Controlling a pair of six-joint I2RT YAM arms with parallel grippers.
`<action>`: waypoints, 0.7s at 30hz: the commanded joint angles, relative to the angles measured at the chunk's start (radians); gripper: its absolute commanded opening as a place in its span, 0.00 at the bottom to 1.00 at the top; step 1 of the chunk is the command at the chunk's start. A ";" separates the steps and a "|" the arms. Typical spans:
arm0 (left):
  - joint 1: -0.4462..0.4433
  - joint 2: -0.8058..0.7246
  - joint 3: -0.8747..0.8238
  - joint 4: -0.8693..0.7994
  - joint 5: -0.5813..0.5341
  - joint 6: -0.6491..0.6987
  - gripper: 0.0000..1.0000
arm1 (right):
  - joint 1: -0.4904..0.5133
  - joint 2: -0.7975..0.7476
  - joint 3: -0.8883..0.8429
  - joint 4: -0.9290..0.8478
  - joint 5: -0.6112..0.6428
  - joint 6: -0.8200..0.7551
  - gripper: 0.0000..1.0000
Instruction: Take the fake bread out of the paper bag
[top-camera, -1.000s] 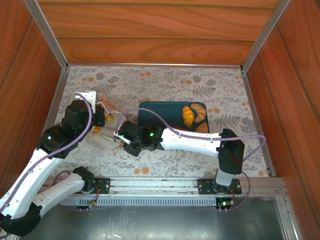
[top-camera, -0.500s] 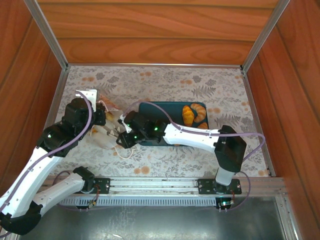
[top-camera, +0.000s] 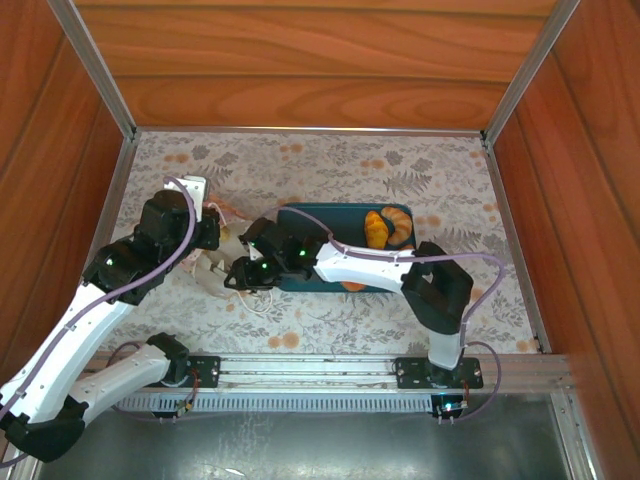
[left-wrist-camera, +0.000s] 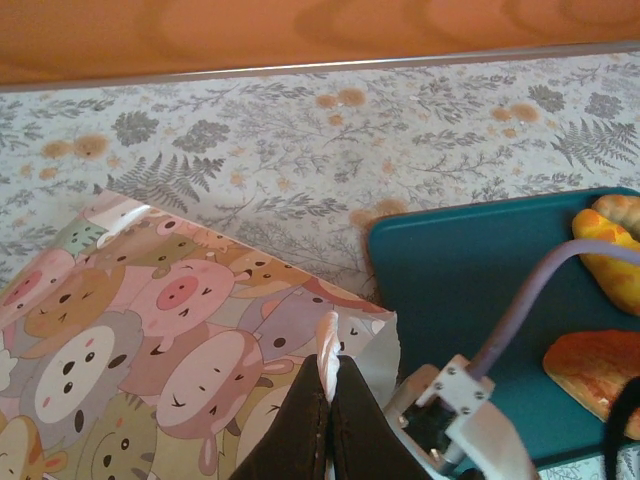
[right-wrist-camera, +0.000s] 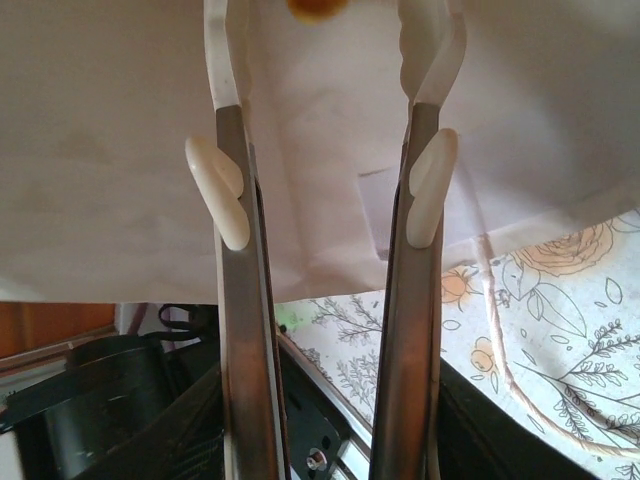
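The paper bag (left-wrist-camera: 150, 330), printed with pastel cartoon animals, lies on its side left of the teal tray (left-wrist-camera: 460, 270). My left gripper (left-wrist-camera: 329, 375) is shut on the bag's white rim at its mouth and holds it up (top-camera: 215, 238). My right gripper (right-wrist-camera: 330, 40) is open, its fingers reaching into the bag's white inside (right-wrist-camera: 120, 150). A bit of orange fake bread (right-wrist-camera: 315, 7) shows just past the fingertips. From above, the right gripper (top-camera: 232, 275) sits at the mouth of the bag (top-camera: 208, 272). A yellow croissant (left-wrist-camera: 610, 250) and a reddish pastry (left-wrist-camera: 595, 365) lie on the tray.
The teal tray (top-camera: 300, 215) sits mid-table with pastries (top-camera: 385, 228) at its right end, and my right forearm crosses over it. A loose cord handle (right-wrist-camera: 500, 330) trails on the floral cloth. Wooden walls close in three sides; a metal rail (top-camera: 330, 372) runs along the near edge.
My right gripper has swung left from beside the bag into its mouth, with its jaws a little wider. My left gripper has barely moved, still pinching the rim.
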 joint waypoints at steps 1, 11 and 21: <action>0.003 -0.006 0.031 0.000 0.013 -0.008 0.00 | -0.017 0.016 0.039 0.028 -0.059 0.043 0.48; 0.003 0.000 0.013 0.002 0.031 -0.009 0.00 | -0.038 0.115 0.156 -0.049 -0.101 0.029 0.45; 0.004 -0.008 0.003 0.005 -0.007 -0.024 0.00 | -0.038 0.008 0.117 -0.170 -0.018 -0.115 0.26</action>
